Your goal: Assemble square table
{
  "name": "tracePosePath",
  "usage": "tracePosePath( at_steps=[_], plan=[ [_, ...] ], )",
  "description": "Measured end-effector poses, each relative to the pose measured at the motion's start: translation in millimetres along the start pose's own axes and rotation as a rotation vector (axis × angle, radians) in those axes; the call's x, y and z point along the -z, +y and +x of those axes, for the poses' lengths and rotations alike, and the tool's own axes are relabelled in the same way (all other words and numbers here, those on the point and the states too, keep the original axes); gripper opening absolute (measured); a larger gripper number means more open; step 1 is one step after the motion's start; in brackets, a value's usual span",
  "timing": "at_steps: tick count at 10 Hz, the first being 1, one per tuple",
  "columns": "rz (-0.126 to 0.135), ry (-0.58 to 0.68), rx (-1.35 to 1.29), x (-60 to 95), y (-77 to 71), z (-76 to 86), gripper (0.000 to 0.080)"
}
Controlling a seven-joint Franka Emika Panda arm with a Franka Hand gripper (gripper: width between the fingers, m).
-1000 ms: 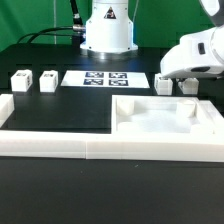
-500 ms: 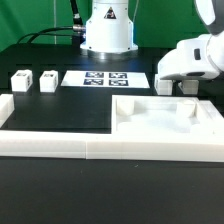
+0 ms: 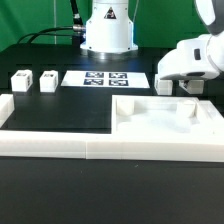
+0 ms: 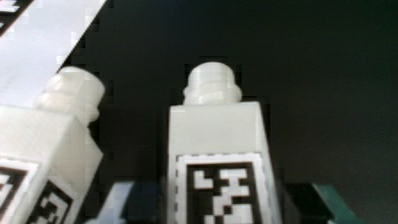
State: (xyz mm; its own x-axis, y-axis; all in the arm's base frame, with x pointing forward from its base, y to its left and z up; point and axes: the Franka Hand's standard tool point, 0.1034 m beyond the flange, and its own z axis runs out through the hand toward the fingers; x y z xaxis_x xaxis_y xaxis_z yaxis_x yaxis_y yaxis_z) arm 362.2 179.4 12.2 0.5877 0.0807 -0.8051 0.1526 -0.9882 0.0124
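Square table top (image 3: 165,120) lies flat at about four o'clock in the exterior view, recessed side up, tucked against the border wall (image 3: 60,143). No leg stands in it yet. Two leg blocks (image 3: 20,81) (image 3: 47,81) sit loose at nine o'clock, well apart from the top. A third leg (image 3: 164,87) waits at two o'clock, just beyond the top's far edge. The gripper (image 3: 192,84) hangs low right beside it. In the wrist view its fingers (image 4: 128,200) straddle the fourth leg (image 4: 217,150), peg end pointing away. The pads already press on that leg. The marker board (image 3: 108,77) lies at twelve o'clock. By my reading the job has barely begun: all four legs are left to fit.
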Motion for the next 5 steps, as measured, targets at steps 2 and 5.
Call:
tracePosePath(
  at_steps=[2,5],
  plan=[
    [0.0,0.0,0.0,0.0,0.0,0.0,0.0288],
    [0.004,-0.012,0.062,39.8,14.1,-15.6,0.0288]
  ],
)
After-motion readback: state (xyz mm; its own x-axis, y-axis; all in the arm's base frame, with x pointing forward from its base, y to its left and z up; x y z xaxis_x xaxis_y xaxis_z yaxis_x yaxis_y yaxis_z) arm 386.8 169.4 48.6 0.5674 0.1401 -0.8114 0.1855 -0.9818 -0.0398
